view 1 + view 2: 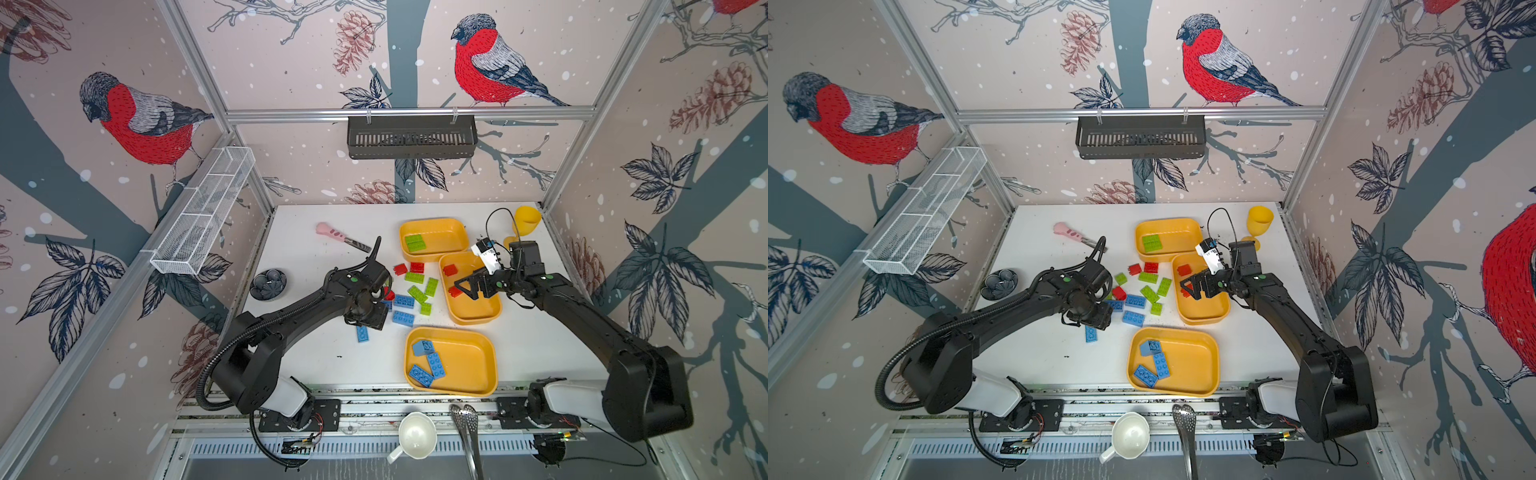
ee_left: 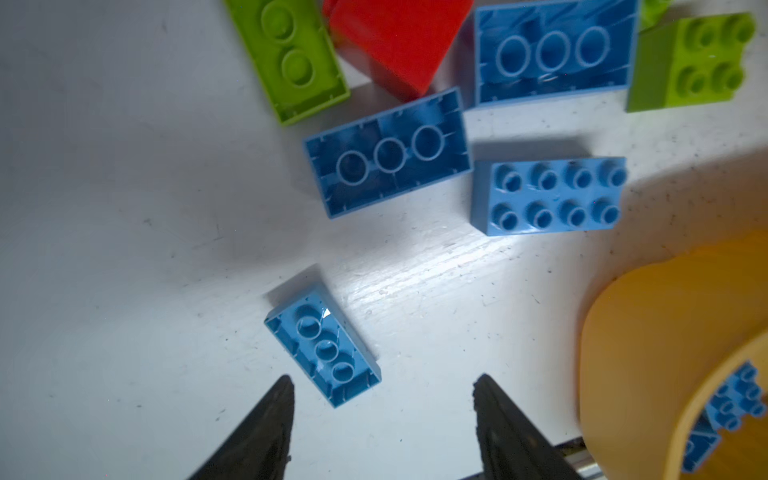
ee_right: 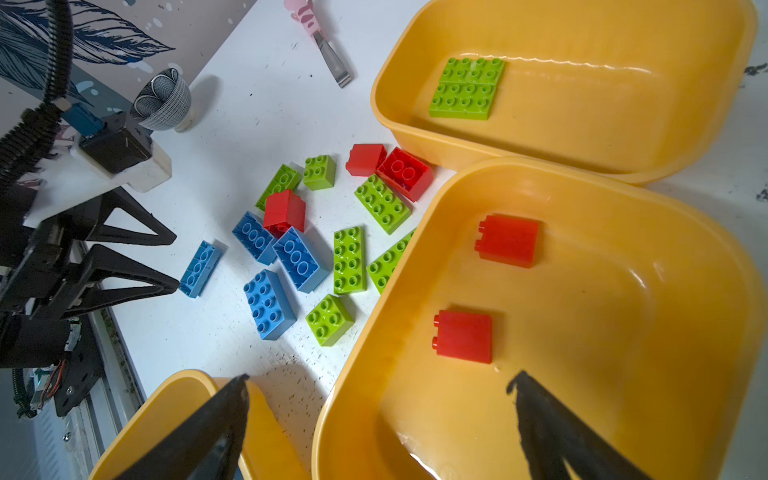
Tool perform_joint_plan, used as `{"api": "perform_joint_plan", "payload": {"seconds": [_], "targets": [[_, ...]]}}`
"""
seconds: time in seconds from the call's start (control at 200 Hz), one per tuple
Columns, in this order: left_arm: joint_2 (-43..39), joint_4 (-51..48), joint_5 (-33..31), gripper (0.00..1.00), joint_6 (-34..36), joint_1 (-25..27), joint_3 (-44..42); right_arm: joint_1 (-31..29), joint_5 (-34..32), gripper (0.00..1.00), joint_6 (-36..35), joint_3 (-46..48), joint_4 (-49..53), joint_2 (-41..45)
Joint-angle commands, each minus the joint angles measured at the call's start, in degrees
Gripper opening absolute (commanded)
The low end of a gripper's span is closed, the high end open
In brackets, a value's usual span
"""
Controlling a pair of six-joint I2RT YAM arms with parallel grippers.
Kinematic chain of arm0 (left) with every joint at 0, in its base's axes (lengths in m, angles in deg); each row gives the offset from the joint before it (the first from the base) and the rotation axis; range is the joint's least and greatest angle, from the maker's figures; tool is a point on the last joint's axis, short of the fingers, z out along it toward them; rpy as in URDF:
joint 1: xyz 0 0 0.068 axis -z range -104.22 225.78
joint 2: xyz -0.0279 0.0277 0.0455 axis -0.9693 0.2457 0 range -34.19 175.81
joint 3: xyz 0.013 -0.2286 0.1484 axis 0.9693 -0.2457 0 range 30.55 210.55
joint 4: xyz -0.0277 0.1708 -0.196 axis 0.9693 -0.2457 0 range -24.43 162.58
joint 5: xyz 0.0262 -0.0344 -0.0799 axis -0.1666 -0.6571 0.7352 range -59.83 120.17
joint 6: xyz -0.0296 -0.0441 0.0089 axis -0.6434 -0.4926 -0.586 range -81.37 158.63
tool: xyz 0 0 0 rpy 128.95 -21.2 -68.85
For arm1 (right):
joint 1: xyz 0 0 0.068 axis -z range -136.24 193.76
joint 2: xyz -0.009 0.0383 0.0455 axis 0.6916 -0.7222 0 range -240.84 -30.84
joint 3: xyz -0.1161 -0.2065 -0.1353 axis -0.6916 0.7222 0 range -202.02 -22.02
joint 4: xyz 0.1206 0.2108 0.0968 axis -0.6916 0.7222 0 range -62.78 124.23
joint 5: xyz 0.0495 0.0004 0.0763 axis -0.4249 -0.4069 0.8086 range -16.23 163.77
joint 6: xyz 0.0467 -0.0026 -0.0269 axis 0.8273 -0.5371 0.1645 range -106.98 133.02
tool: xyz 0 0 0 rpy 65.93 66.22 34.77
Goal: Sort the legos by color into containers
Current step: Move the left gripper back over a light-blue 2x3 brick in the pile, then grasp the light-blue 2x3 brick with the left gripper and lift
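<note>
Loose red, green and blue legos [image 1: 415,291] lie on the white table between my two arms. One narrow blue lego [image 2: 322,345] lies studs-down apart from the pile, just ahead of my left gripper [image 2: 384,377], which is open and holds nothing. Three yellow containers stand to the right. The far container [image 1: 453,232] holds green legos [image 1: 414,243], the middle container [image 1: 478,311] red legos [image 3: 507,240], and the near container [image 1: 469,361] blue legos [image 1: 430,363]. My right gripper [image 3: 379,378] hangs open and empty over the middle container's near edge.
A pink-handled tool [image 1: 338,237] and a dark patterned bowl [image 1: 268,284] sit at the left. A yellow goblet [image 1: 525,222] stands at the far right corner. A white cup [image 1: 417,434] and a pair of slotted metal tongs lie at the front rail.
</note>
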Motion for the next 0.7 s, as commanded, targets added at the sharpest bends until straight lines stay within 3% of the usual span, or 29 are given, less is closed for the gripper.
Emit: {"api": "perform_joint_plan", "payload": {"seconds": [0.0,0.21,0.465,0.59,0.695], "targets": [[-1.36,3.53,-3.47,0.68,-9.46,-0.09,-3.81,-0.37,-0.23,0.99,-0.69,-0.49,-0.56,-0.49],[-2.09,8.26,-6.33,0.64,-12.21,-0.47,-9.13,-0.98,-0.33,1.0,-0.69,-0.28,-0.58,-0.77],[1.34,15.04,-3.58,0.59,-11.97,-1.04,-11.03,-1.41,-0.48,1.0,-0.5,-0.32,-0.63,-0.75],[2.29,15.23,-4.4,0.52,-11.61,-1.29,-11.02,-1.68,-0.5,1.0,-0.38,-0.2,-0.45,-0.23],[2.0,15.34,-4.31,0.39,-11.29,-1.42,-11.03,-1.8,-0.48,0.99,-0.49,-0.15,0.08,0.3]]}}
